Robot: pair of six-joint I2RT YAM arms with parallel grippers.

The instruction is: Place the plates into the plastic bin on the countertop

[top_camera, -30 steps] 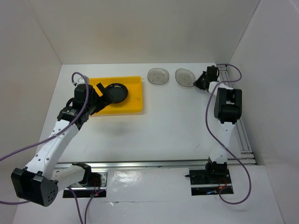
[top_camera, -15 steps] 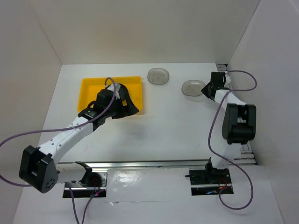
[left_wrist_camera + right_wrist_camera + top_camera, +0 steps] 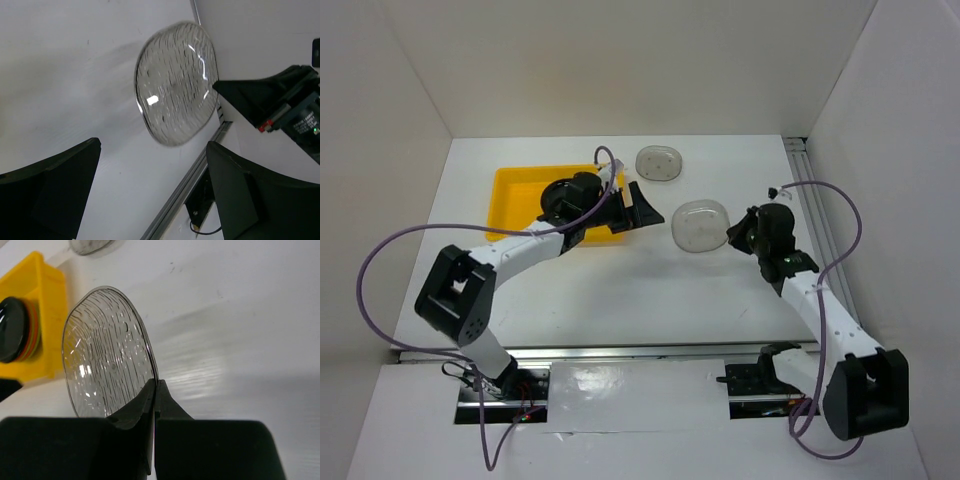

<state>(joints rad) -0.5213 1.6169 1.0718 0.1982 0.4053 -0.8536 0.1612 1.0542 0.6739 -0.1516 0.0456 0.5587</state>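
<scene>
My right gripper (image 3: pixel 728 233) is shut on the rim of a grey oblong plate (image 3: pixel 699 226) and holds it above the countertop (image 3: pixel 650 280); the plate also shows in the right wrist view (image 3: pixel 105 352) and the left wrist view (image 3: pixel 175 82). My left gripper (image 3: pixel 636 207) is open and empty at the right end of the yellow bin (image 3: pixel 515 190), facing that plate. A black plate on an orange one (image 3: pixel 15 330) lies in the bin (image 3: pixel 42 315). The second grey plate (image 3: pixel 659 162) lies on the countertop behind.
White walls (image 3: pixel 410 110) enclose the table on three sides. A metal rail (image 3: pixel 820 220) runs along the right edge. The left arm's cable (image 3: pixel 380 270) loops over the left side.
My right gripper has carried the grey plate from the back right toward the middle. My left gripper has swung right across the bin to its right end.
</scene>
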